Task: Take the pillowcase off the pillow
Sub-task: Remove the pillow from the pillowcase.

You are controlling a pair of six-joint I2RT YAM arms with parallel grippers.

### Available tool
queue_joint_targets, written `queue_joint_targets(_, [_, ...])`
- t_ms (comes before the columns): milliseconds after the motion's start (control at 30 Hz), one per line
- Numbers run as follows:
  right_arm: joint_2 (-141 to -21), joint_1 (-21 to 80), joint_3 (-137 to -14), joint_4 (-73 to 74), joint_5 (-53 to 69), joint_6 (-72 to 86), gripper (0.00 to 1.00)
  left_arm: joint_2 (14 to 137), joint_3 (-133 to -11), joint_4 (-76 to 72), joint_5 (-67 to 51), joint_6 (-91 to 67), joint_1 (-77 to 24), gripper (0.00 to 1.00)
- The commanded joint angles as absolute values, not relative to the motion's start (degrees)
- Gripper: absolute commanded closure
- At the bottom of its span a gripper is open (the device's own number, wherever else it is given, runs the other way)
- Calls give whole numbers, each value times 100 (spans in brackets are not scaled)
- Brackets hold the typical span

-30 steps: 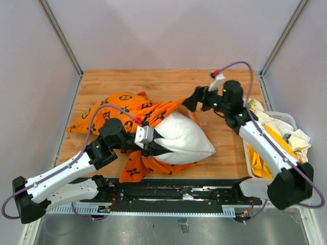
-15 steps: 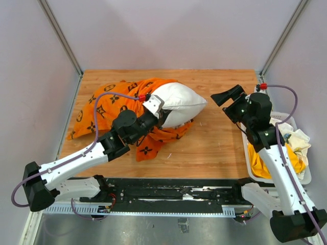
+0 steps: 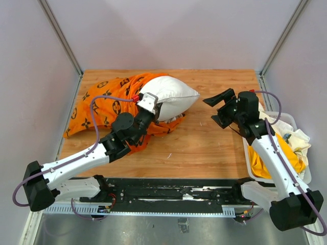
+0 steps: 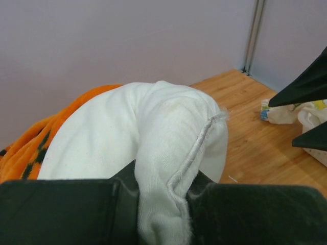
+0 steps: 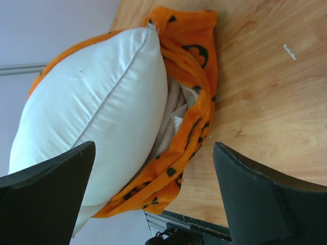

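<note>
Top external view: the left gripper (image 3: 155,111) is clamped on a seam edge of the pillow (image 3: 173,96), which lies at twelve o'clock on the table (image 3: 214,153), its three-o'clock end bared. The pillowcase (image 3: 102,104) wraps the other end and trails toward ten o'clock. The right gripper (image 3: 217,109) hangs at three o'clock, jaws spread, empty. Step in hand, as judged: stripping the case. Next, the free gripper would need to take hold of the bared white pillow, and the left gripper to let go.
</note>
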State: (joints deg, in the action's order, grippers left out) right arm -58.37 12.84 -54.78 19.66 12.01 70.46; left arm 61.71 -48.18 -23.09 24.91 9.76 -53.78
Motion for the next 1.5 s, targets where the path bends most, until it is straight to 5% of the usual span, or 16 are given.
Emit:
queue_joint_targets(0, [-5868,1568,-5707,1962,1294,7387,2,6161,-4796,-3447,2980,1187,-5353,100])
queue_joint_targets(533, [-6668,2428,-5816,1150,1461,8340,2,6303,-4652,-4444,3047,1220,-5351,100])
queue_joint_targets(1467, [-7679,3230,-5372,-2813,1268,9385,2,6809,-4184,-5153,1978,197,-5361,100])
